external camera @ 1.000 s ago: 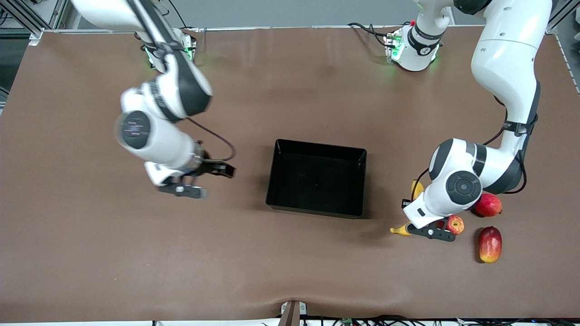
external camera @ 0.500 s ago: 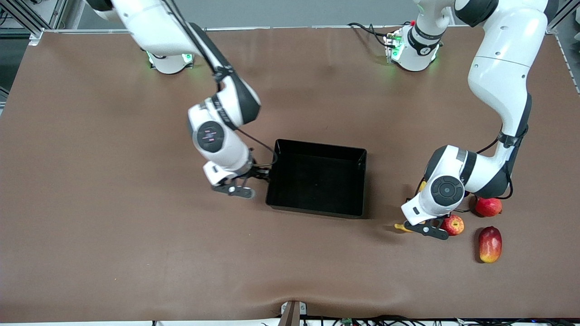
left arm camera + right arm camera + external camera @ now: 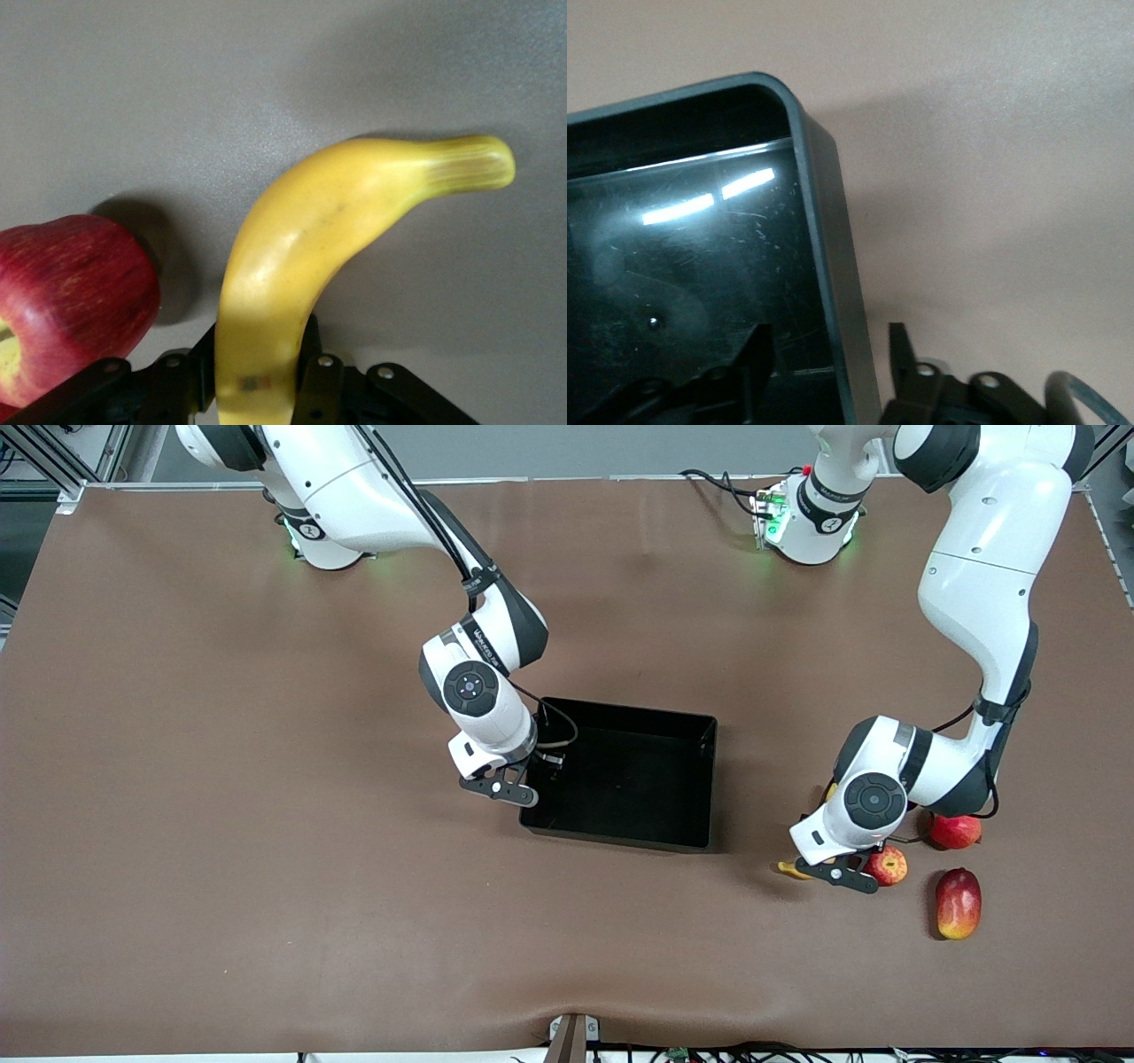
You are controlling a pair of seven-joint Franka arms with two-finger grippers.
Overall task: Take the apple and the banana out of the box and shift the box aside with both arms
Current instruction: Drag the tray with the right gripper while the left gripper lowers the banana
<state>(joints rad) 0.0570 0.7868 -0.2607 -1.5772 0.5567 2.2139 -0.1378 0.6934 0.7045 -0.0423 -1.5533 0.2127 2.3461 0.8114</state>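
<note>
Centrally, a black shallow box [image 3: 620, 775] sits on the brown table [image 3: 221, 824], its inside bare. The right tool [image 3: 529, 775] is down at the box's wall toward the right arm's end; in the right wrist view, one finger [image 3: 757, 354] is inside the box [image 3: 700, 266] and the other outside, straddling the wall with gaps on both sides — not yet pinching it.

Toward the left arm's end of the table lies the yellow banana [image 3: 791, 869], curved, mostly hidden under the left arm in the front view. The left tool [image 3: 837, 872] is clamped on the banana [image 3: 310, 257]; the left wrist view shows its fingers pressed against the fruit's thick middle.

Just beside the banana rests a small red apple [image 3: 889, 865] with yellowish streaks, seen close in the left wrist view [image 3: 71, 301]. Near it — a dark red round fruit [image 3: 955, 831], slightly farther from the front camera, and an oblong red-yellow mango [image 3: 958, 903], nearer to it.
</note>
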